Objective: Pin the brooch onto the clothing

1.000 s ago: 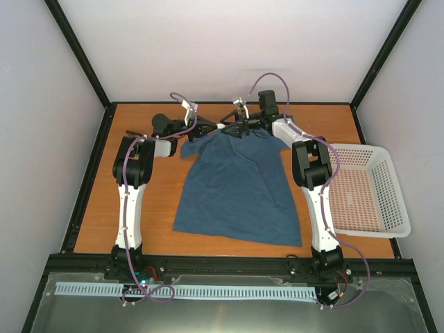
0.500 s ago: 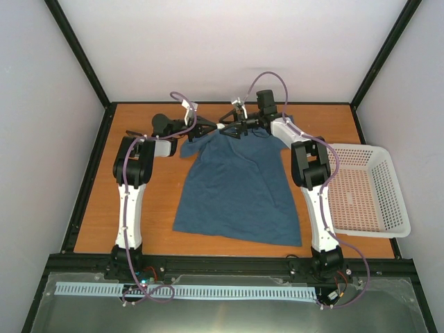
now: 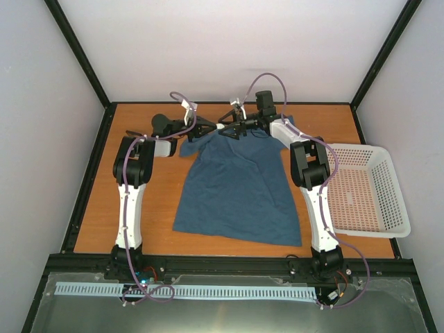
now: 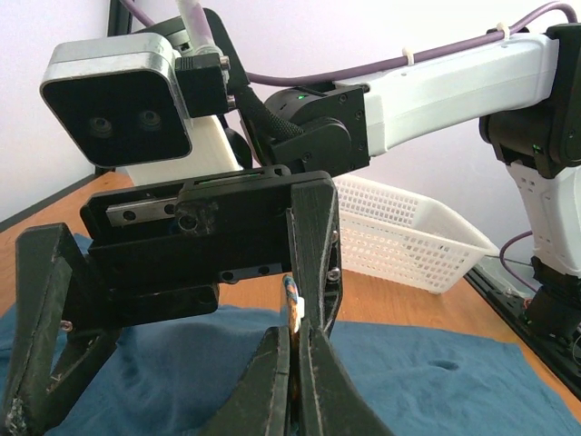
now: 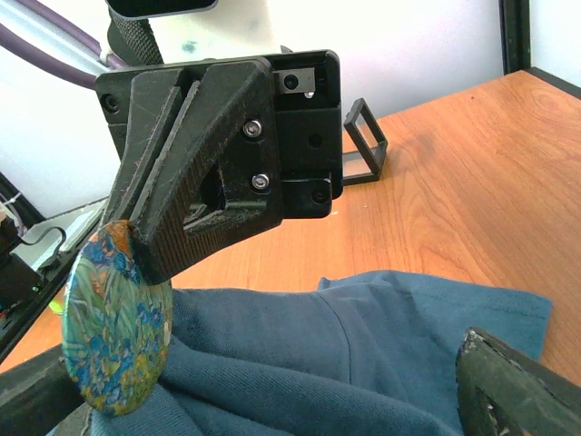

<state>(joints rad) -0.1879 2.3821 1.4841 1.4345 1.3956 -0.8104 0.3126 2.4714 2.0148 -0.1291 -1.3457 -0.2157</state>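
The clothing, a dark teal T-shirt (image 3: 236, 187), lies flat mid-table with its collar at the far end. Both grippers meet above that collar. The brooch (image 5: 113, 318) is a round disc painted in blue and green; in the left wrist view the brooch (image 4: 292, 312) shows edge-on. My left gripper (image 4: 292, 363) is shut on the brooch's edge, well above the shirt (image 4: 436, 372). My right gripper (image 5: 272, 381) faces it, open wide, with its fingers in the air above the shirt. The brooch stands close to its left finger (image 5: 36, 391). From above, the brooch (image 3: 220, 126) is a tiny pale spot.
A white mesh basket (image 3: 364, 191) stands at the table's right edge and also shows as the basket (image 4: 399, 236) behind the right arm. A small black frame-like holder (image 5: 363, 141) sits on the wood to the left of the shirt.
My right gripper's jaws have spread a little wider and its wrist has edged slightly left. The left gripper has stayed shut on the brooch in the same place.
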